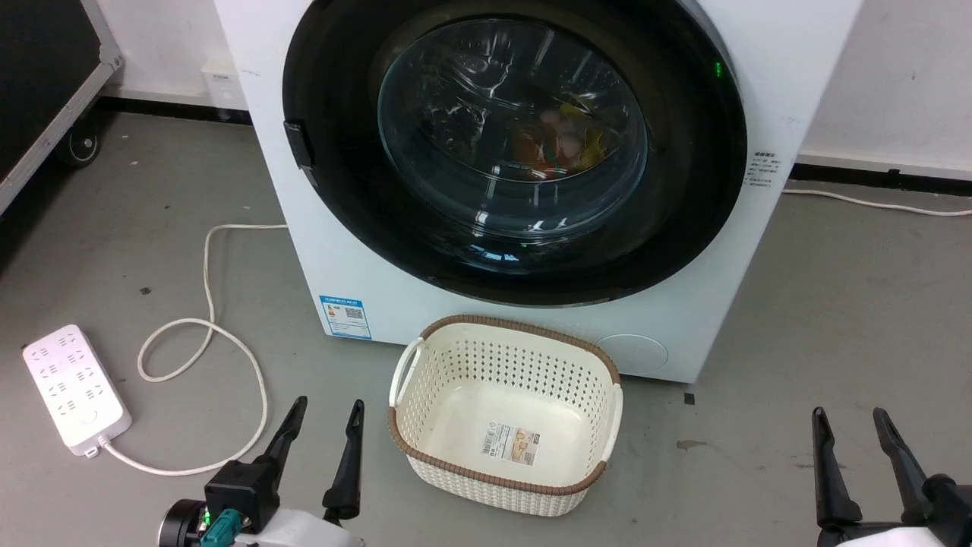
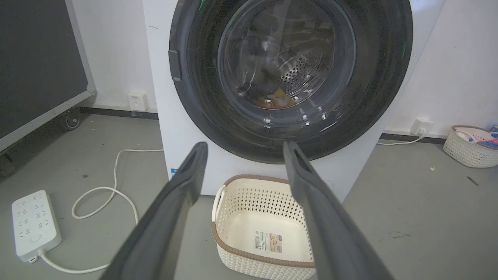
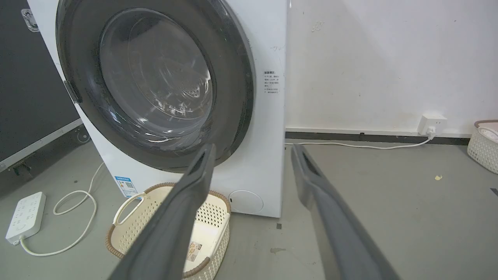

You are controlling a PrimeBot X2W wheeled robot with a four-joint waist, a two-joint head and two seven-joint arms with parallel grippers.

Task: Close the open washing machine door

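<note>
The white washing machine (image 1: 395, 251) stands against the wall, and the washing machine door (image 1: 512, 144) lies flush on its front. A cream basket (image 1: 516, 323) sits just before it. The left gripper (image 1: 329, 403) and right gripper (image 1: 848, 414) hover low, fingers spread, holding nothing.

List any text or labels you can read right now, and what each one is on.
None can be read.
Blue label with a QR code, low on the washing machine: too small.
Grey print block, higher on its front: blurred.
Sticker inside the basket: too small.
</note>
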